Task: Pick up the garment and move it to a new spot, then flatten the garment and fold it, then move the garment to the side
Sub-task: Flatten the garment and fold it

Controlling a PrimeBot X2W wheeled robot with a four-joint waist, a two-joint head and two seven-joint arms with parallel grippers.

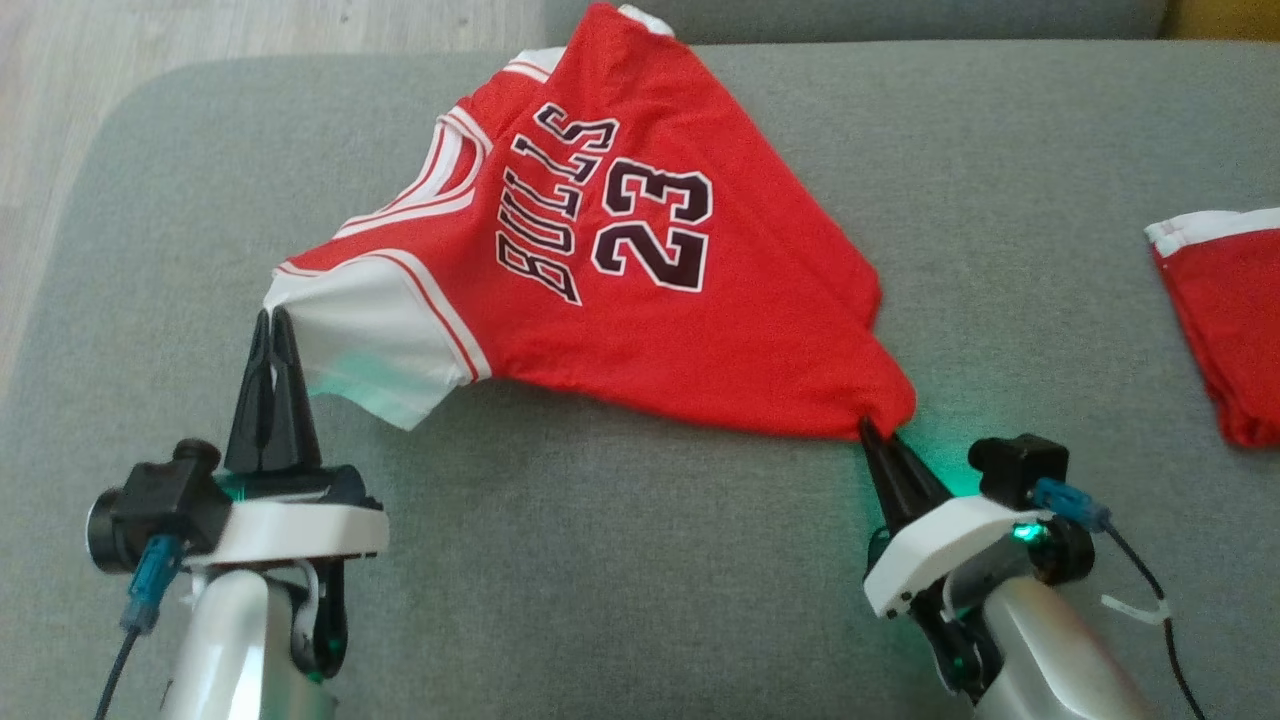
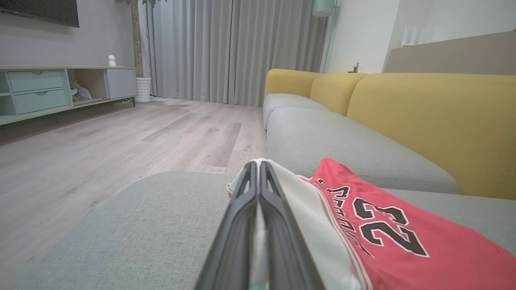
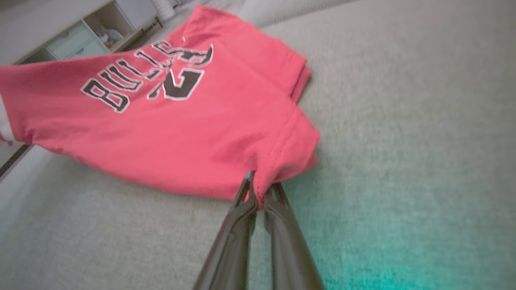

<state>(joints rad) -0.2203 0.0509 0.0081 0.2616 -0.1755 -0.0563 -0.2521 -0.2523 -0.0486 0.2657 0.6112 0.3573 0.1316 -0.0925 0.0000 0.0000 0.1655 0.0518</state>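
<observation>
Red basketball jersey, printed BULLS 23, lies on the grey sofa cushion, fanning away from me. My left gripper is clamped on its white sleeve corner. My right gripper is pinched closed on the red hem corner. The near edge runs left to right between them, sagging slightly, with the right end closer to me.
</observation>
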